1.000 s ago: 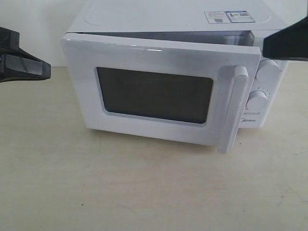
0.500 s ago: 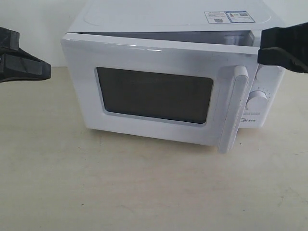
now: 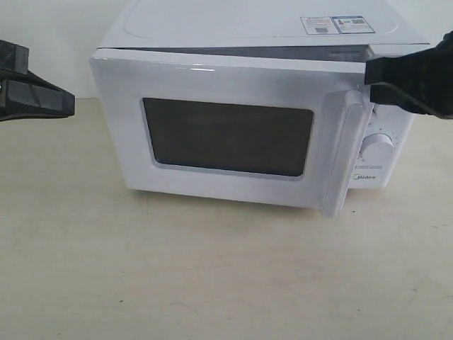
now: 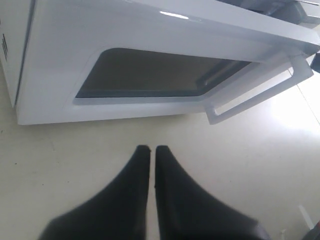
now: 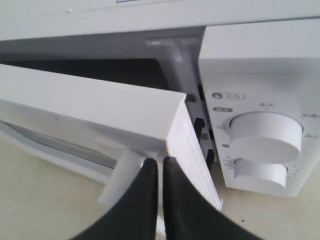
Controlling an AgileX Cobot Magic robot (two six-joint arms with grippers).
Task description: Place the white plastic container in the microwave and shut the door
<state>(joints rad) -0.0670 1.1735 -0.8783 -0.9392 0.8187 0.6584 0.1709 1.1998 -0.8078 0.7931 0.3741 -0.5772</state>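
The white microwave (image 3: 255,28) stands at the back of the table, its door (image 3: 226,78) slightly ajar with a narrow gap along the top and right. My right gripper (image 3: 369,78) is shut and empty, its tip against the door's upper right corner, just above the vertical bar handle (image 3: 345,152). In the right wrist view the shut gripper (image 5: 160,161) touches the door's edge (image 5: 187,145) beside the handle (image 5: 120,175). My left gripper (image 3: 71,104) hangs shut and empty at the far left, away from the microwave (image 4: 125,30). The white plastic container is hidden.
Two round knobs (image 5: 265,135) sit on the right panel, the lower one (image 3: 377,147) showing below my right gripper. A sticker (image 3: 336,25) lies on the microwave's top. Bare beige tabletop (image 3: 212,276) stretches in front of the microwave.
My right gripper has moved left and down onto the door's upper right corner. The door has swung inward, so its gap is narrower. The left arm has not moved.
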